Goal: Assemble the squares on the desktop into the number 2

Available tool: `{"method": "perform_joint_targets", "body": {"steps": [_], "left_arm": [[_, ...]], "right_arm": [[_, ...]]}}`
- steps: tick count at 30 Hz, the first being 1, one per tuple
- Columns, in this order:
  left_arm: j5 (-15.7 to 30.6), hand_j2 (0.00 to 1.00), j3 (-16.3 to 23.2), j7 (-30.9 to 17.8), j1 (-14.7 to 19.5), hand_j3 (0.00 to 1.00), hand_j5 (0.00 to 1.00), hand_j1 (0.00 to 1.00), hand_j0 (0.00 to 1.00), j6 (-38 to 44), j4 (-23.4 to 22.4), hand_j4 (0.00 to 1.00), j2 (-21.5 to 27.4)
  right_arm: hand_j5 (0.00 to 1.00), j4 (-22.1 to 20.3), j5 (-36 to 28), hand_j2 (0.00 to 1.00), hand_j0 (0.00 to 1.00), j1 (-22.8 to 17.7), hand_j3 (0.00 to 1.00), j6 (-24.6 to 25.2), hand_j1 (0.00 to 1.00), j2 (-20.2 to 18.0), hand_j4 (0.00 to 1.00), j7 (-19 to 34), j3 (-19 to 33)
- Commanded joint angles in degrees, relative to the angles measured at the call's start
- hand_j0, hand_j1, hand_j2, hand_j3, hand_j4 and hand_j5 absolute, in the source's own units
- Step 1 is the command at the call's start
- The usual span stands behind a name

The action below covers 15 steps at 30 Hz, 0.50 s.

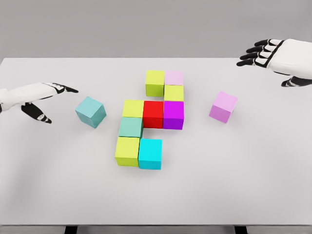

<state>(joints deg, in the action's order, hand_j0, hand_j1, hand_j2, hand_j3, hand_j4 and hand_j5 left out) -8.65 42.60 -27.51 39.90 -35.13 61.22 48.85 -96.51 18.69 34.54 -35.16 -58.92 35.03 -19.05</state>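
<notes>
Cyan cube [150, 154] nearest me, bottom of touching cluster mid-table [253, 175]. Loose teal cube [90, 111] near my left hand [36, 97]; pink cube [223, 107] below right hand [280, 57]. Both hands relaxed, empty.

White table [273, 185] against plain grey wall [122, 24]

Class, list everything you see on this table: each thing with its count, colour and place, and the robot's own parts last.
Table: one, white, fills the view.
Yellow-green cubes: four, in the central cluster; top left, upper right, middle row left, bottom left.
Pale pink cube: one, cluster top right.
Red cube: one, middle row centre.
Purple cube: one, middle row right.
Teal-green cube: one, below the middle row.
Cyan cube: one, bottom right.
Loose teal cube: one, left, tilted.
Loose pink cube: one, right.
Left robot hand: open, left edge.
Right robot hand: open, upper right.
</notes>
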Motion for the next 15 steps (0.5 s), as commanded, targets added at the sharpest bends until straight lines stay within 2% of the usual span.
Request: {"method": "perform_joint_targets", "body": {"steps": [1,4,7,10,11,12,13,14,15], "left_arm": [[0.3,1.0,0.29,-0.17,0.0,1.0,1.0,1.0,1.0,0.13,-0.31,1.0,-0.51],[0.3,1.0,0.64,-0.17,0.7,1.0,1.0,1.0,1.0,0.13,-0.57,1.0,-0.77],[0.56,1.0,5.12,0.09,4.31,1.0,1.0,1.0,1.0,0.13,-0.57,1.0,-0.95],[0.83,1.0,7.14,0.09,6.33,1.0,1.0,1.0,1.0,0.13,0.04,1.0,-2.53],[0.74,1.0,7.58,-0.35,7.03,1.0,1.0,1.0,1.0,0.13,0.22,1.0,-2.53],[0.65,1.0,7.67,-1.75,7.65,1.0,1.0,1.0,1.0,0.13,0.57,1.0,-2.53],[0.74,1.0,7.67,-4.38,7.73,1.0,1.0,1.0,1.0,0.13,1.53,1.0,-2.53],[0.56,1.0,7.67,-5.44,7.73,1.0,1.0,1.0,1.0,0.13,2.94,1.0,-2.62],[0.56,1.0,7.84,-5.71,7.73,1.0,1.0,1.0,1.0,0.13,3.56,1.0,-2.62]], "right_arm": [[1.0,-0.25,-0.24,1.0,1.0,-0.09,1.0,0.16,1.0,-0.06,1.0,-0.03,0.06],[1.0,-0.25,-0.41,1.0,1.0,-0.09,1.0,0.16,1.0,-0.06,1.0,-0.03,-0.11],[1.0,0.45,-0.41,1.0,1.0,0.09,1.0,0.16,1.0,1.17,1.0,-0.03,-0.81],[1.0,4.31,0.2,1.0,1.0,0.44,1.0,0.16,1.0,3.02,1.0,-0.03,-1.61],[1.0,6.24,0.38,1.0,1.0,2.54,1.0,0.16,1.0,2.76,1.0,-0.03,-1.08],[1.0,10.11,2.22,1.0,1.0,6.06,1.0,0.16,1.0,2.76,1.0,-0.03,-1.52],[1.0,12.14,3.89,1.0,1.0,7.21,1.0,0.16,1.0,4.24,1.0,-0.03,-3.1],[1.0,12.14,5.55,1.0,1.0,7.99,1.0,0.16,1.0,6.61,1.0,-0.03,-6.16],[1.0,12.14,9.16,1.0,1.0,11.06,1.0,0.16,1.0,8.11,1.0,-0.03,-11.0]]}}
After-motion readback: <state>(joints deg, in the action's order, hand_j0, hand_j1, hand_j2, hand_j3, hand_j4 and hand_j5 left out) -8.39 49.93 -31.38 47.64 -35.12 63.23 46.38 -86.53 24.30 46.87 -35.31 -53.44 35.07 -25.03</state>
